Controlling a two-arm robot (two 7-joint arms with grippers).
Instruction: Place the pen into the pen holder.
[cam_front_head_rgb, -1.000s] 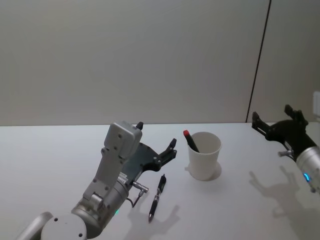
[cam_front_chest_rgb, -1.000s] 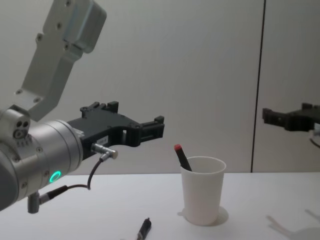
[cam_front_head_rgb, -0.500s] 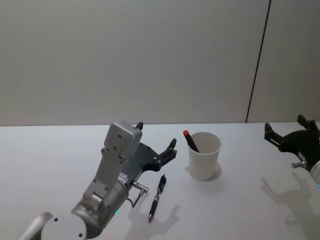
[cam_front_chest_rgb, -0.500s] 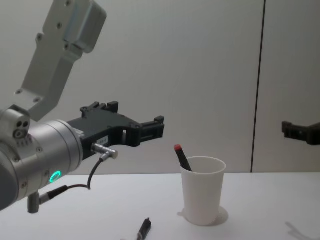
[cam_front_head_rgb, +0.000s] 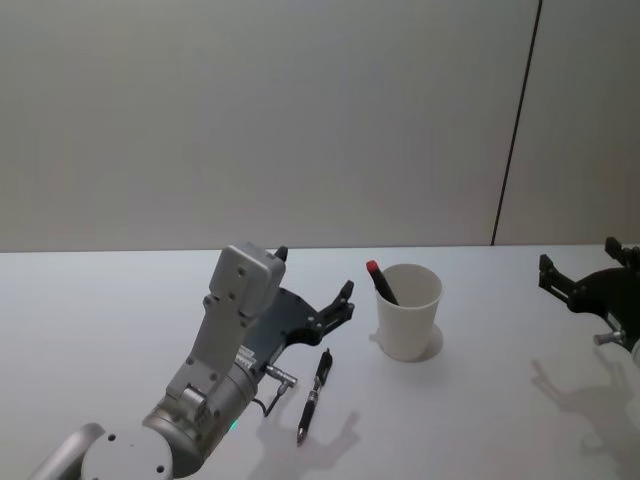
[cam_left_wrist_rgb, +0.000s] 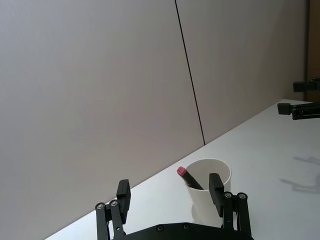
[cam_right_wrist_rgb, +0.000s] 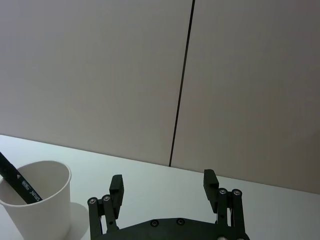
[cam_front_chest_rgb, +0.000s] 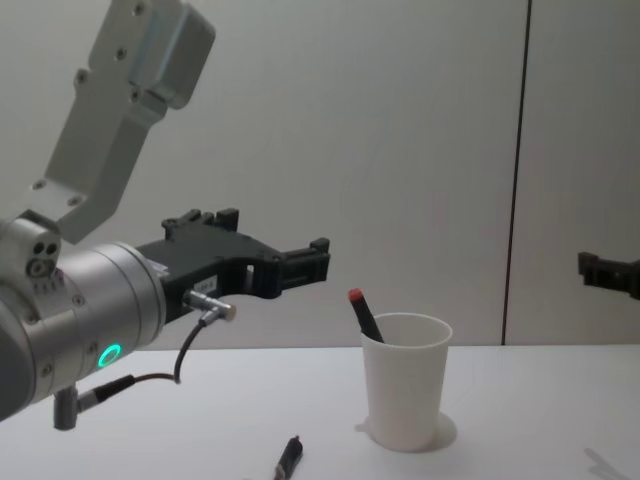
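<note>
Cup (cam_front_head_rgb: 408, 325) of plain white paper, tapered with a rolled rim, stands upright just ahead of my left gripper (cam_front_head_rgb: 315, 272), whose fingers (cam_left_wrist_rgb: 123, 192) are spread apart; a dark pen (cam_front_head_rgb: 380, 283) with a red end leans inside it, the white print on its barrel too small to read. Another black pen (cam_front_head_rgb: 313, 395) lies flat just beneath that gripper, and my right gripper (cam_front_head_rgb: 578, 254), fingers apart too, hovers well to the right of the cup.

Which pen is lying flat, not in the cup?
The black pen on the table, near the left claw. The red-tipped pen stands tilted inside the white cup.
</note>
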